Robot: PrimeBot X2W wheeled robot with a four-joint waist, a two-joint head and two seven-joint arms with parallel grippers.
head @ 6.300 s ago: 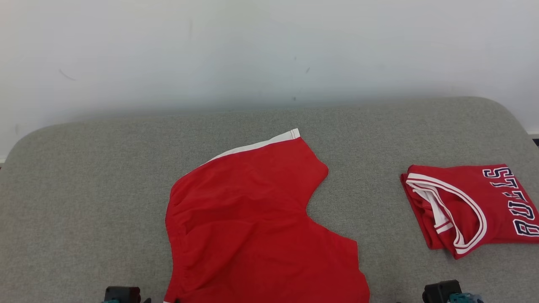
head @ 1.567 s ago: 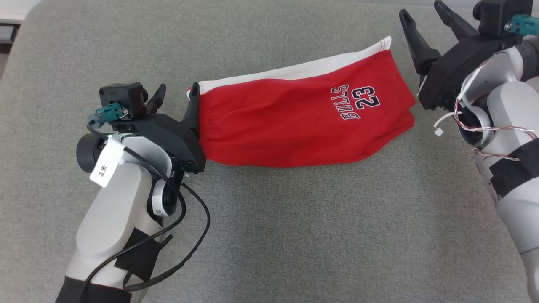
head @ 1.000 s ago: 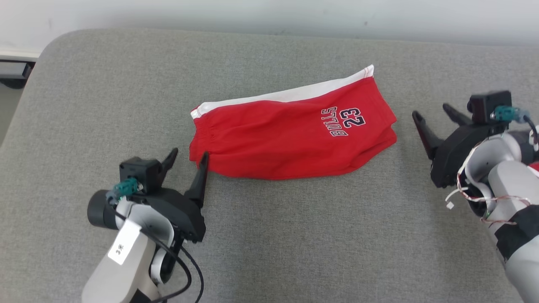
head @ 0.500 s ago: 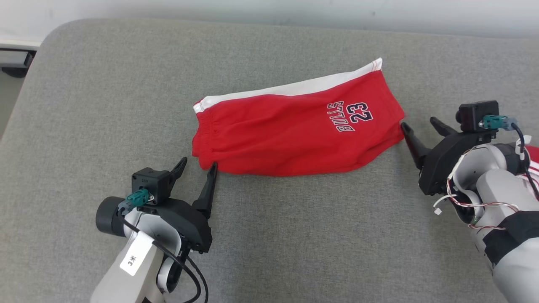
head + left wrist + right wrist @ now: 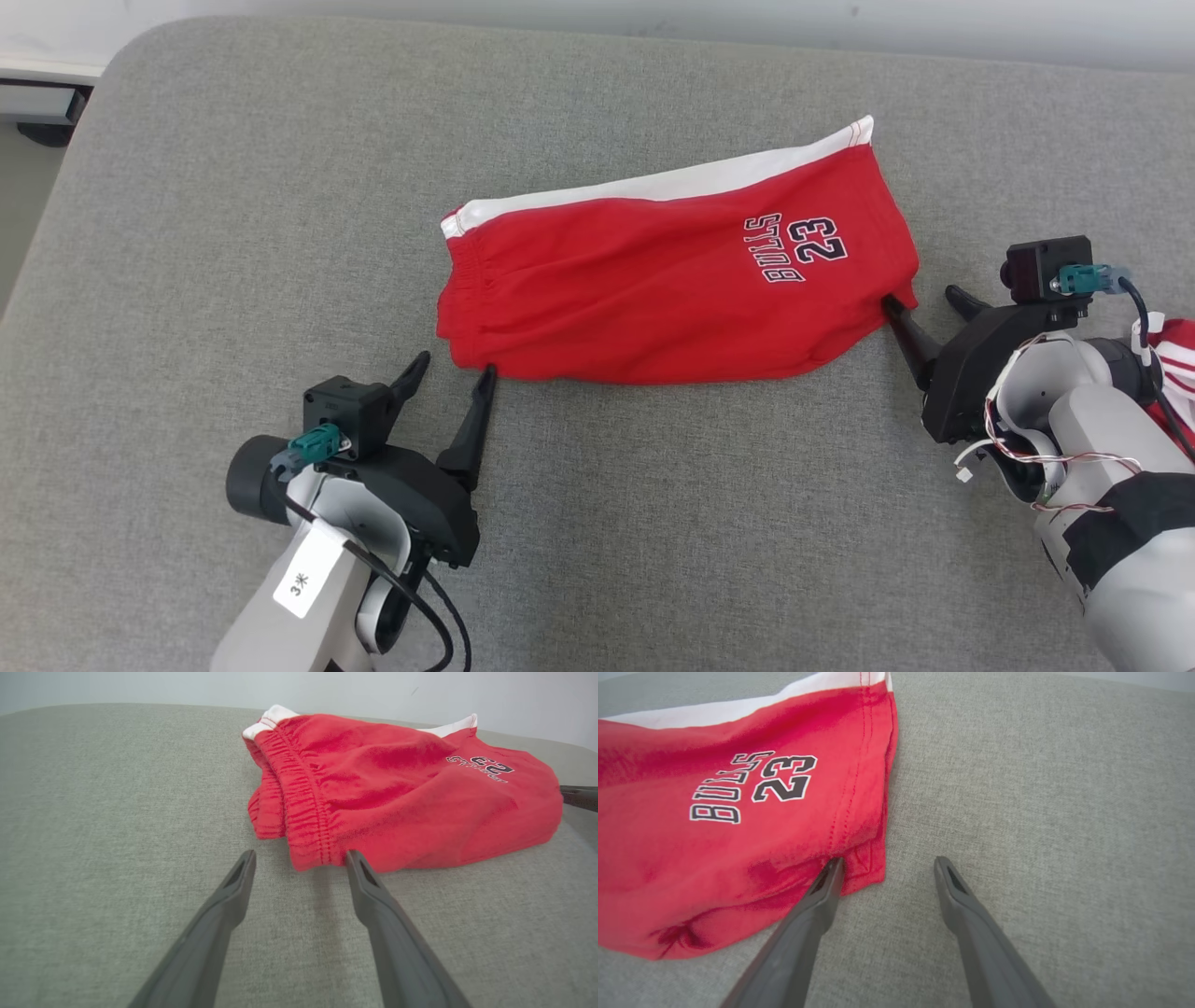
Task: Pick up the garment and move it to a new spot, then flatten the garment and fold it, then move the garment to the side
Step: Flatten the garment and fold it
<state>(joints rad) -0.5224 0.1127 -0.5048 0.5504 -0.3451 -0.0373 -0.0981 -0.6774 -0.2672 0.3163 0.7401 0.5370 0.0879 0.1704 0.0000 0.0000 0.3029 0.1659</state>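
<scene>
Red shorts lying flat and folded on the grey fabric surface, in its far half, well apart from the rounded far-left corner. Elastic waistband end turned toward the left edge, leg hems toward the right. White side stripe along the long side nearest the far edge; "BULLS 23" printed in dark letters near the hem end. A few soft creases across the red cloth, with a second layer peeking out under the hem.

Left pincer spread wide and empty, low over the surface on the near side of the waistband. Tip of the finger nearer the shorts right at the waistband's near corner, meeting the cloth edge in the left wrist view. Other finger over bare grey fabric, apart from the shorts. White tag marked "3" on the pale left forearm.

Right pincer likewise wide apart and empty, at the opposite end of the shorts. Tip of the finger nearer the cloth against the near corner of the hems, either touching or slipped just under the lower layer: cannot tell which. Other finger over bare surface, clear of the cloth.

Another red-and-white piece of cloth partly hidden behind the right arm, toward the right edge. Pale wall beyond the far edge.
</scene>
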